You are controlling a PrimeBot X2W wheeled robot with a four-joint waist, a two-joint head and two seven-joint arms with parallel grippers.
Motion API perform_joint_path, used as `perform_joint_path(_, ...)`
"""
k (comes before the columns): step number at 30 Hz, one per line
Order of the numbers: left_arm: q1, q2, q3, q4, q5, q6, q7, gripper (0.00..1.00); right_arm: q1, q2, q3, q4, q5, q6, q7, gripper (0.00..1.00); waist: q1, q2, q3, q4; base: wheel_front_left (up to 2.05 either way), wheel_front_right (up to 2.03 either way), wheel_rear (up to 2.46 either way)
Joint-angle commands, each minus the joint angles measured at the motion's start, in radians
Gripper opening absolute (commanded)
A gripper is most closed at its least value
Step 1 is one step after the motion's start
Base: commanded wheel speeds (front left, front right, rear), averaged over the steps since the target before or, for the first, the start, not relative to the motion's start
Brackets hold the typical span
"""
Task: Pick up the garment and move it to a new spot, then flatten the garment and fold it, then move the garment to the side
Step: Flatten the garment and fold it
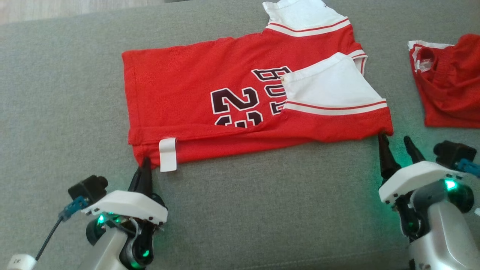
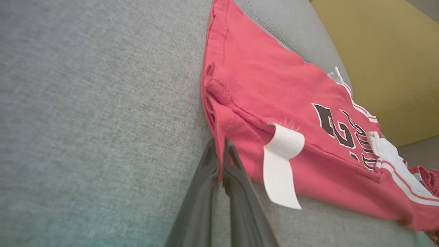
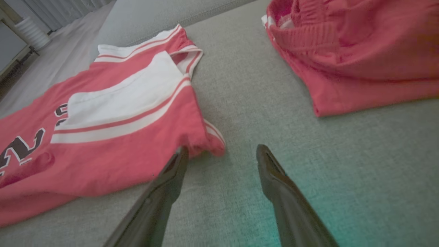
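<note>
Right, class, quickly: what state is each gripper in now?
Left gripper: shut on a hem corner of the red jersey.
Right gripper: open, holding nothing, at the jersey's edge.

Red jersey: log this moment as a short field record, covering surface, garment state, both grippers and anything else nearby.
surface: grey upholstered cushion
garment: red jersey, laid flat, near edge folded over, a white sleeve on top
left gripper: shut on the jersey's hem corner, beside the white label
right gripper: open, one finger at the jersey's other near corner, not gripping
nearby: second red garment, crumpled, apart on the robot's right
</note>
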Motion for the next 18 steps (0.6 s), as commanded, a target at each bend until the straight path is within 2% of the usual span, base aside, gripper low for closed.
perform_joint_path(1, -0.021, 0.008, 0.03, -0.016, -0.004, -0.005, -0.008, 0.0, -0.037, -0.004, 0.018, -0.02, 0.002, 0.007, 0.003, 1.0, 0.0, -0.0001, -0.001, 0.003, 0.0, 0.0, 0.0)
perform_joint_path(12, -0.011, 0.015, 0.028, -0.055, 0.0, 0.0, -0.017, 0.0, -0.143, -0.004, 0.033, 0.1, 0.051, 0.007, 0.0, 1.0, 0.0, -0.0001, -0.002, 0.029, 0.0, 0.0, 0.0)
perform_joint_path(13, -0.011, 0.015, 0.028, -0.057, 0.0, 0.001, -0.018, 0.0, -0.149, -0.004, 0.034, 0.105, 0.05, 0.007, 0.0, 0.98, 0.0, -0.0001, -0.001, 0.03, 0.0, 0.0, 0.0)
perform_joint_path(14, -0.011, 0.015, 0.028, -0.059, 0.0, 0.001, -0.018, 0.0, -0.155, -0.004, 0.035, 0.11, 0.049, 0.007, 0.0, 0.84, 0.0, -0.0001, -0.001, 0.03, 0.0, 0.0, 0.0)
perform_joint_path(15, -0.011, 0.015, 0.028, -0.061, 0.0, 0.002, -0.018, 0.0, -0.161, -0.004, 0.035, 0.115, 0.047, 0.007, 0.0, 0.56, 0.0, -0.0001, -0.001, 0.03, 0.0, 0.0, 0.0)
perform_joint_path(18, -0.013, 0.016, 0.03, -0.066, 0.0, 0.003, -0.022, 0.0, -0.175, -0.004, 0.034, 0.131, 0.039, 0.007, 0.01, 0.0, 0.0, -0.0001, 0.0, 0.03, 0.0, 0.0, 0.0)
